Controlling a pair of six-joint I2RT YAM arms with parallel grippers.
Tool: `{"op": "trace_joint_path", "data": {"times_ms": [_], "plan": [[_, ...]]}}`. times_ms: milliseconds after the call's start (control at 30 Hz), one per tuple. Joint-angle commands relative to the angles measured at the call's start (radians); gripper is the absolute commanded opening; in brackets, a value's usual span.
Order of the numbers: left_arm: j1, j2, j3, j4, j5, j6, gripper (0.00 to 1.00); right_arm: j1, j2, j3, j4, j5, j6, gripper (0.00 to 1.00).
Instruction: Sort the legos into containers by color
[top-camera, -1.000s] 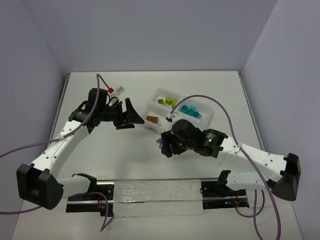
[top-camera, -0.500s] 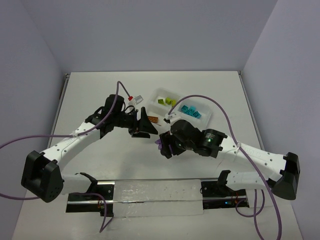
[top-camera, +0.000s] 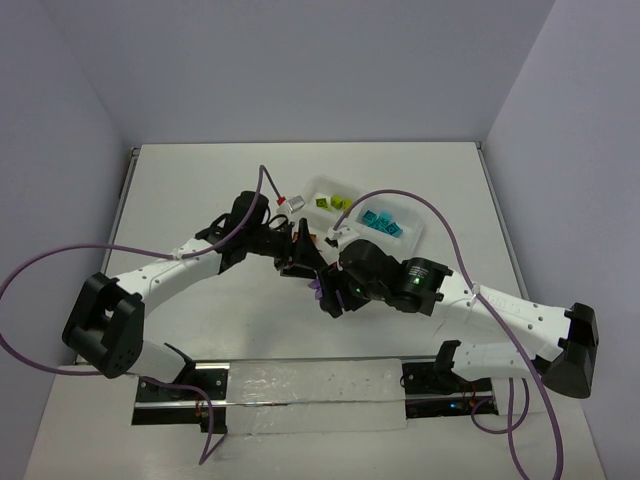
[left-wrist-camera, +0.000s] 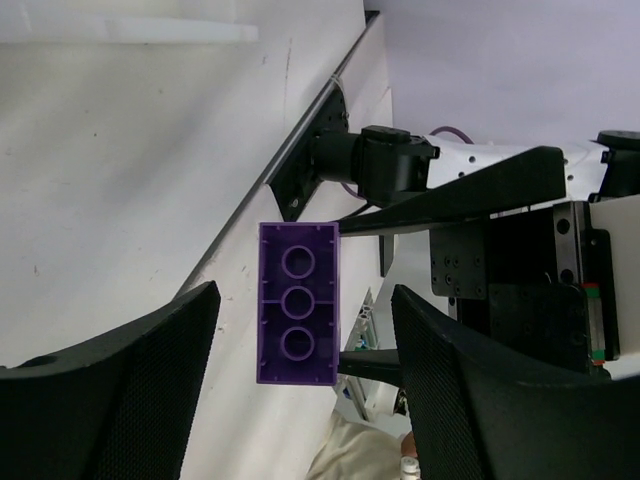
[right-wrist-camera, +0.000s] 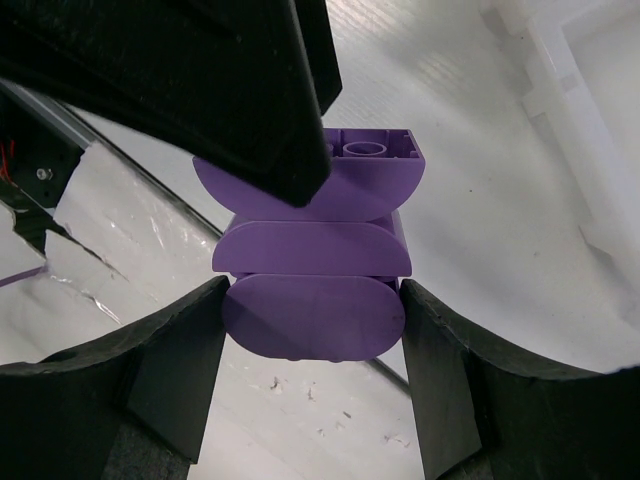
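My right gripper is shut on a stack of purple legos, its pads pressed on the nearest piece's two ends. It holds them above the table, just in front of the white tray of containers. My left gripper has reached the stack's far end and is open. In the left wrist view the purple brick's hollow underside sits between the left fingers, with a gap on each side. Lime green legos and teal legos lie in the far compartments. An orange one is half hidden behind the left gripper.
A long clear strip on black brackets runs along the near edge between the arm bases. Purple cables loop over both arms. The tray's corner lies close beyond the right gripper.
My left arm swung right, from beside the tray's left end to the purple stack, and its jaws narrowed around it. The right arm and its stack stayed put.
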Motion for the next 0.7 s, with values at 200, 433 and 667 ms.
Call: {"op": "trace_joint_path", "data": {"times_ms": [200,433,667], "plan": [[-0.027,0.019,0.018,0.037,0.097,0.030,0.66,0.007,0.005,0.051,0.022,0.041,-0.019,0.39],[-0.037,0.019,0.028,0.032,0.113,0.043,0.32,0.007,0.007,0.051,0.007,0.074,-0.016,0.39],[-0.037,0.021,0.048,-0.024,0.091,0.081,0.00,0.008,0.011,0.059,-0.001,0.100,-0.011,0.40]]}}
